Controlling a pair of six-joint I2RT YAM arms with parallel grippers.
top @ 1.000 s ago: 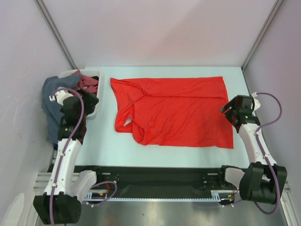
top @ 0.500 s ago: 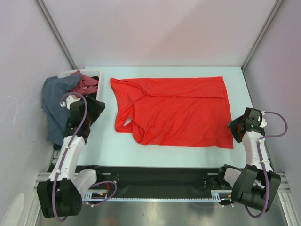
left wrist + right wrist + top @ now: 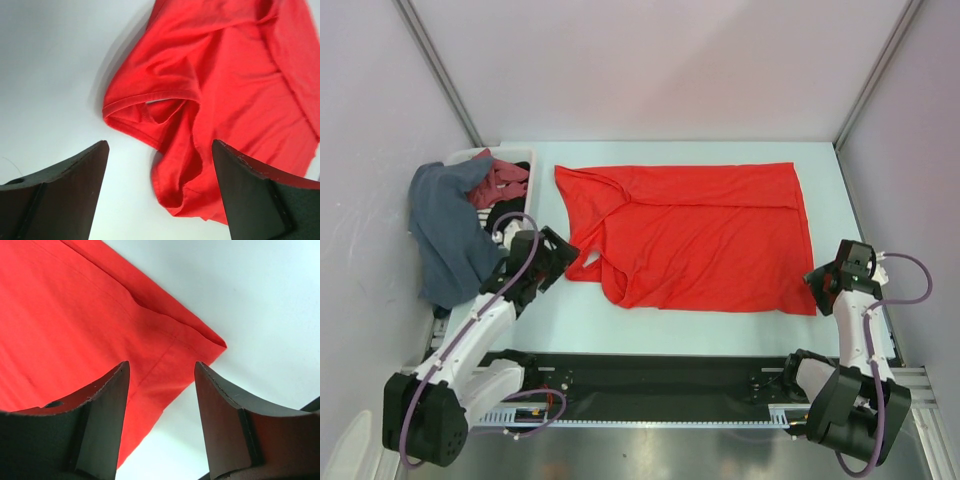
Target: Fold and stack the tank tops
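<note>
- Lying flat on the pale surface (image 3: 650,325), the large bright red cloth tank top (image 3: 700,230) runs left to right (straps left, hem right).
- Nearest its near strap loop, the left tool (image 3: 159,145) hovers with jaws wide and empty.
- Over the near hem corner, the right tool (image 3: 161,365) is poised, jaws partly apart, gripping nothing.

Bright, even, diffuse light; soft grey shadow beside red tank top (image 3: 225,100) edge, left wrist view; focus sharp.
</note>
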